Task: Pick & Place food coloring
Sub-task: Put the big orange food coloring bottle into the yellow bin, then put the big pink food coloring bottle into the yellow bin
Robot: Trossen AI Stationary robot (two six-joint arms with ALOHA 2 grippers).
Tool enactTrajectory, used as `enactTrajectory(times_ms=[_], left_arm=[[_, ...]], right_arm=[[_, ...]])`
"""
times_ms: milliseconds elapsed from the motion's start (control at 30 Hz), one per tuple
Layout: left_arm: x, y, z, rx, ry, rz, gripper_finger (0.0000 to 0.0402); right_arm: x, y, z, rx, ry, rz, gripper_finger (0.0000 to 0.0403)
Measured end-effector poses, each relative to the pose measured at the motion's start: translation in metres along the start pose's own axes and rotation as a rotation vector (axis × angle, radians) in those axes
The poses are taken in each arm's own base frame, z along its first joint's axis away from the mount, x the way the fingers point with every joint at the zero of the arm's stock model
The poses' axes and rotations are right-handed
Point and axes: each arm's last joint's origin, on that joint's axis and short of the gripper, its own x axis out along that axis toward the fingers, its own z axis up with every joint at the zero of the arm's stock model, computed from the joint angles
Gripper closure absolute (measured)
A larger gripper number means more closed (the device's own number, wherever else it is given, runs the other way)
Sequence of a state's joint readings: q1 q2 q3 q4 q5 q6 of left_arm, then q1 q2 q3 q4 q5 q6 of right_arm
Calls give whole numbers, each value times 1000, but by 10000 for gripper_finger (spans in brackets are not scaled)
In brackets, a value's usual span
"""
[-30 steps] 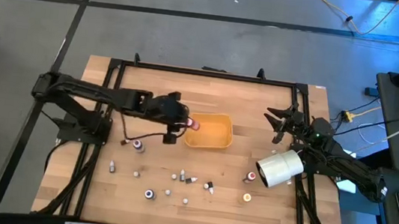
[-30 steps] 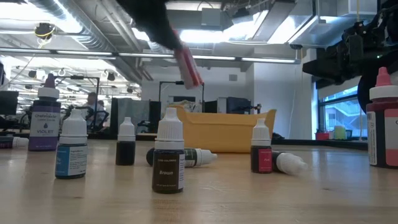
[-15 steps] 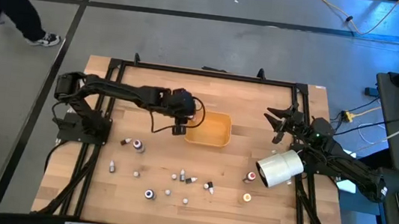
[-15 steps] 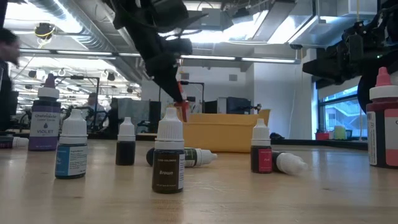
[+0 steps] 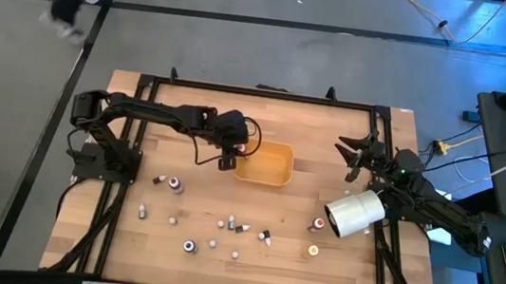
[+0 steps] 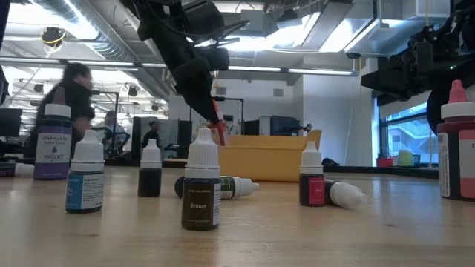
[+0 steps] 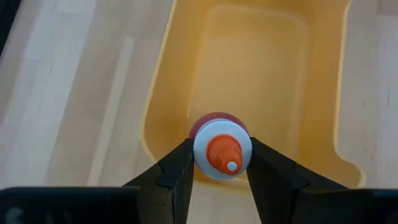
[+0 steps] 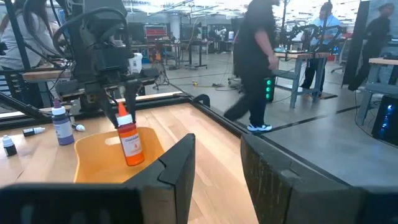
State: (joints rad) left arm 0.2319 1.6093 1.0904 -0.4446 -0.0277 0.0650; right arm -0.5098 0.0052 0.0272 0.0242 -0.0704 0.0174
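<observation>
My left gripper [image 5: 242, 148] is shut on a small red-orange food coloring bottle [image 8: 129, 142] with a white cap and orange tip [image 7: 222, 149]. It hangs over the left end of the orange tray [image 5: 270, 164]. The low view shows the bottle [image 6: 217, 130] above the tray [image 6: 274, 157]. Several other tiny bottles [image 5: 189, 246] stand or lie on the near half of the table. The brown one [image 6: 201, 191] is closest to the low camera. My right gripper [image 5: 358, 155] waits open near the table's right edge. My left gripper pinches the bottle's white cap [image 7: 210, 138] between its two fingers [image 7: 179, 163], one on each side. The fingers come from above, pointing down. The bottle hangs upright below them, lifted clear over the tray's left end [image 8: 93, 155].
A big white cylinder [image 5: 354, 214] lies on the table's right side beside my right arm. A tall violet bottle [image 6: 53, 143] and a large red one [image 6: 456, 144] stand at the sides. Bare wood lies on the table's far-left part [image 5: 155, 117]. People move in the room beyond.
My left gripper came down toward the tray's left end and its arm swung toward the far edge. The bottle it carries went from tilted and high to upright and low over the tray. Over the last half second it stayed almost still.
</observation>
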Motion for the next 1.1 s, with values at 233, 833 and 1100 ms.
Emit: enactTrajectory(times_ms=[233,833,1100], left_arm=[[0,0,1,22,-7,7,265],[0,0,1,28,-8,6,261],[-2,0,1,31,-9,20,261]], right_arm=[[0,0,0,0,0,0,272],[0,0,0,0,0,0,272],[0,0,0,0,1,0,272]])
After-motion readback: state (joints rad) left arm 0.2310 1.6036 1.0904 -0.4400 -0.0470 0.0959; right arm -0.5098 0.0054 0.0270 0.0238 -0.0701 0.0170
